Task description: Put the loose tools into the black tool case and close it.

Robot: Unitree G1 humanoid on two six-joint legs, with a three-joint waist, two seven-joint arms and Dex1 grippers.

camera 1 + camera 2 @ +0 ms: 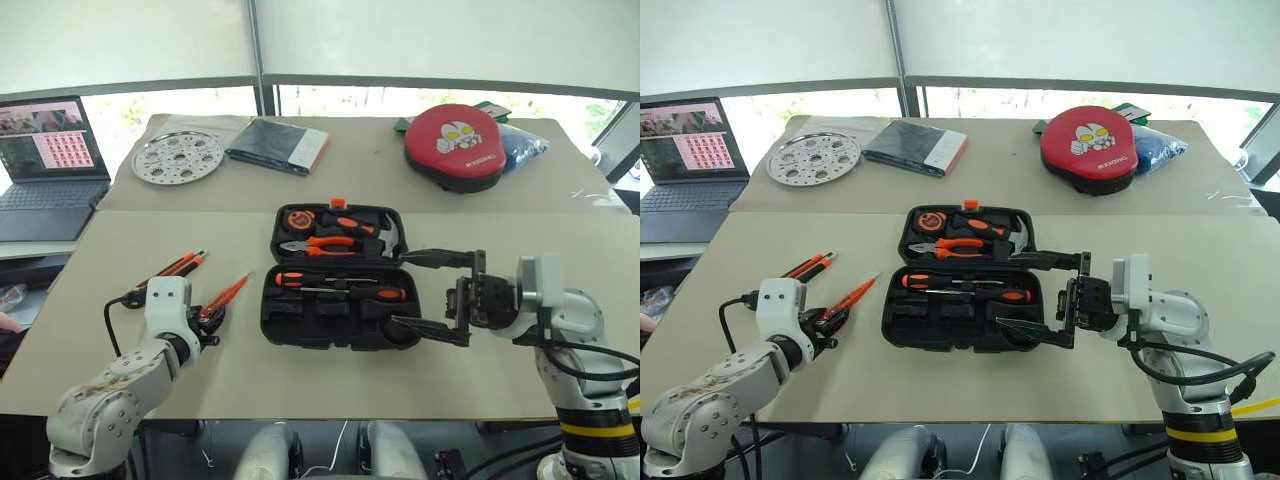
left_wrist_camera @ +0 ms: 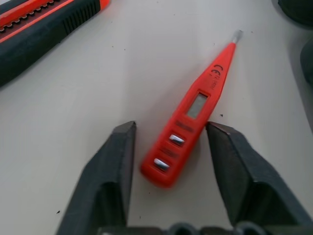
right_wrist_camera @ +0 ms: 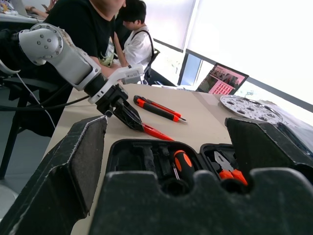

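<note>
The black tool case lies open mid-table. Two orange-and-black screwdrivers rest in its near half, and pliers and a hammer sit in the lid. On the table to its left lies the slim orange tester pen, with my left gripper lowered over its rear end. The fingers stand on either side of the pen, and a small gap still shows. The orange-black utility knife lies further left. Over the case's right end my right gripper hovers wide open, holding nothing.
At the back stand a perforated metal disc, a dark flat book and a red round pad with a blue bag behind it. A laptop sits far left. People sit beyond the table's left side.
</note>
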